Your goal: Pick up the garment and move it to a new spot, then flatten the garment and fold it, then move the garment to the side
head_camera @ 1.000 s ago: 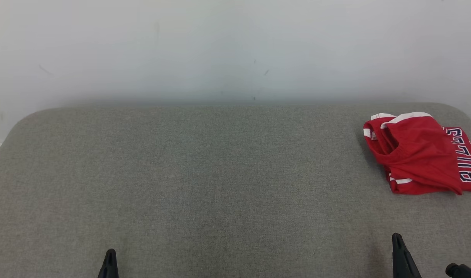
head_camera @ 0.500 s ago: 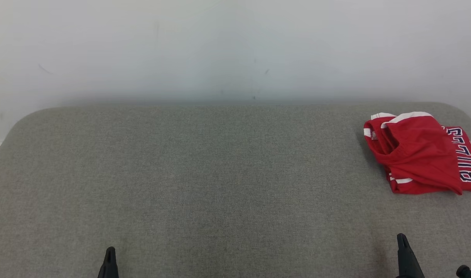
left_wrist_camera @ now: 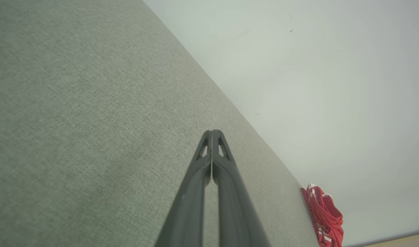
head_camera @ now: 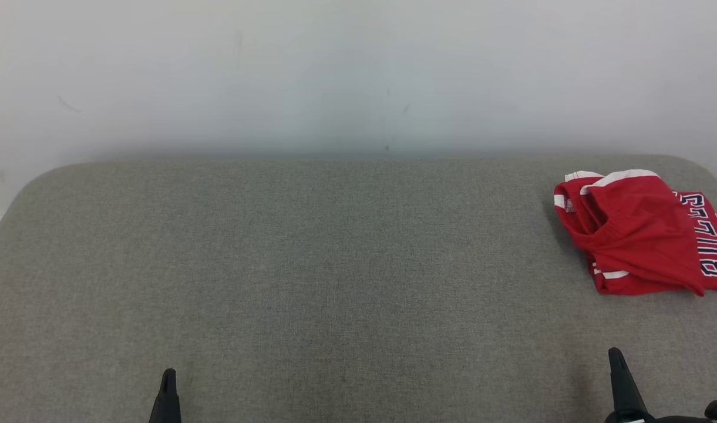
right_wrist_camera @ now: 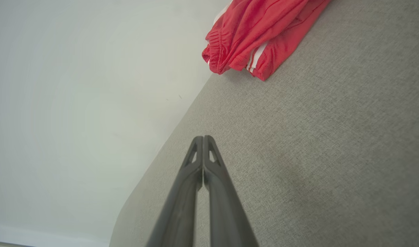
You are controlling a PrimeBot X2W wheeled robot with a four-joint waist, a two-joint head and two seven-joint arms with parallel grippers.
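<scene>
Near edge: my left hand [head_camera: 169,376] at seven o'clock and my right hand [head_camera: 615,355] at five, both clenched on nothing and held low over the table [head_camera: 335,264]. I judge them idle. At two o'clock lies the red garment [head_camera: 634,235], a loosely folded bundle near the rim, apparently set aside. The table is covered in grey woven cloth, and a plain pale wall [head_camera: 335,70] stands behind it.

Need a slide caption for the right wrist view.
Shut right gripper over the grey fabric surface, red garment lying ahead beside the wall.
</scene>
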